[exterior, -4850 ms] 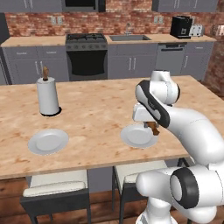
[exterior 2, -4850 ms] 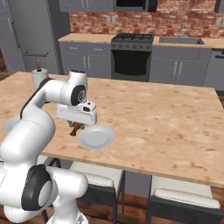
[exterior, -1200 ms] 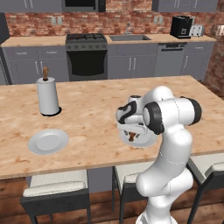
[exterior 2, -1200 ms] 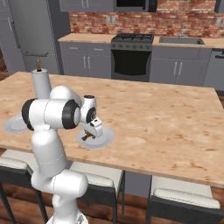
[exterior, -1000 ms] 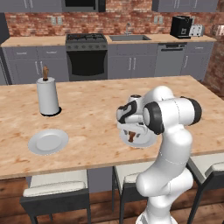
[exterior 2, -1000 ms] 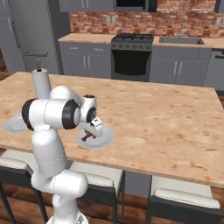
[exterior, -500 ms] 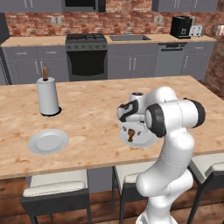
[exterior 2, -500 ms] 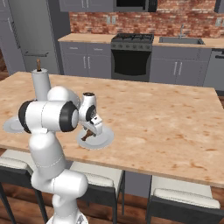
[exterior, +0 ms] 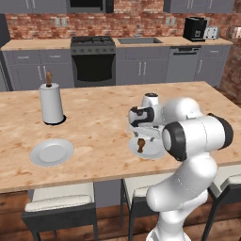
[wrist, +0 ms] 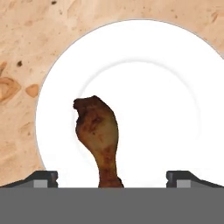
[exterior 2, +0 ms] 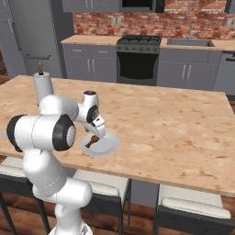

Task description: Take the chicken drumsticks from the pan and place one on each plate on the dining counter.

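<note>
Your gripper (wrist: 112, 179) stands open over a drumstick (wrist: 98, 133) lying on the near plate (wrist: 175, 109); now lift clear and fetch the second for the empty plate (exterior: 52, 152).

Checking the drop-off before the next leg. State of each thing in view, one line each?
Reddish-brown cooked drumstick: released, on the near plate, between the open jaws, not gripped.
Round light grey-white plate under the gripper: flat on the light wood-grain dining counter, holding the drumstick.
Second round grey-white plate: flat on the counter, nothing on it.
Gripper: jaws open, above the near plate.
White paper towel roll: upright on the counter.
</note>
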